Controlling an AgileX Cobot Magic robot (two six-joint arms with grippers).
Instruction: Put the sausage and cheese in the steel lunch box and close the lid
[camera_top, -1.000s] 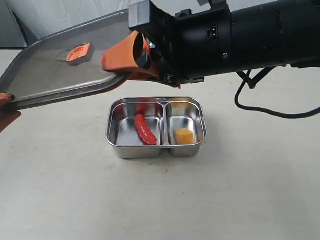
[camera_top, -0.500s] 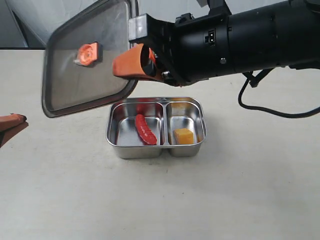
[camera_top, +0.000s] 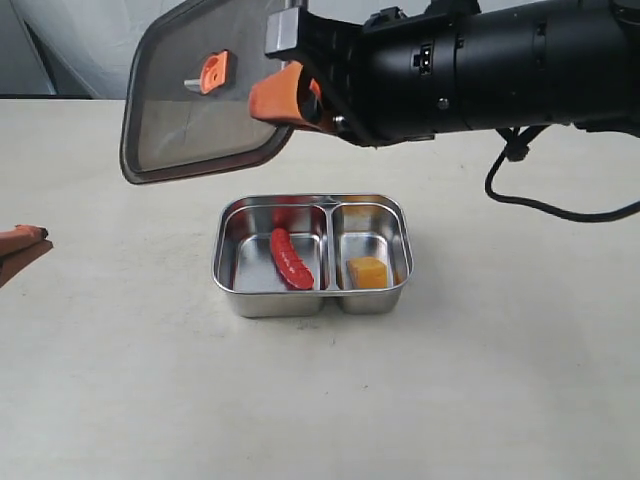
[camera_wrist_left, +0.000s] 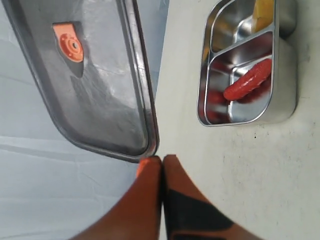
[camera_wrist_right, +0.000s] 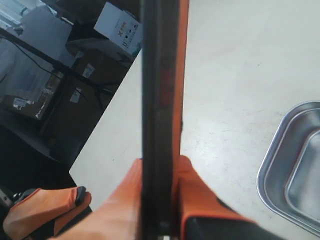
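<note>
Steel lunch box (camera_top: 270, 302), uncovered, on the table (camera_top: 480, 380): sausage (camera_top: 291, 259) in the larger compartment, cheese (camera_top: 367, 271) in the smaller. Lid (camera_top: 195, 100), dark tinted, aloft and tilted, up and leftward of the box, its edge clamped by the right gripper (camera_top: 285, 100). Left gripper (camera_wrist_left: 162, 165) raised, well apart from the box, fingers pressed together, empty.

Looking like a lab (prob. robotics): boxes (camera_wrist_right: 119, 24) piling up off-table, white sheet (camera_top: 72, 42) hanging behind bare table (camera_top: 500, 380).
</note>
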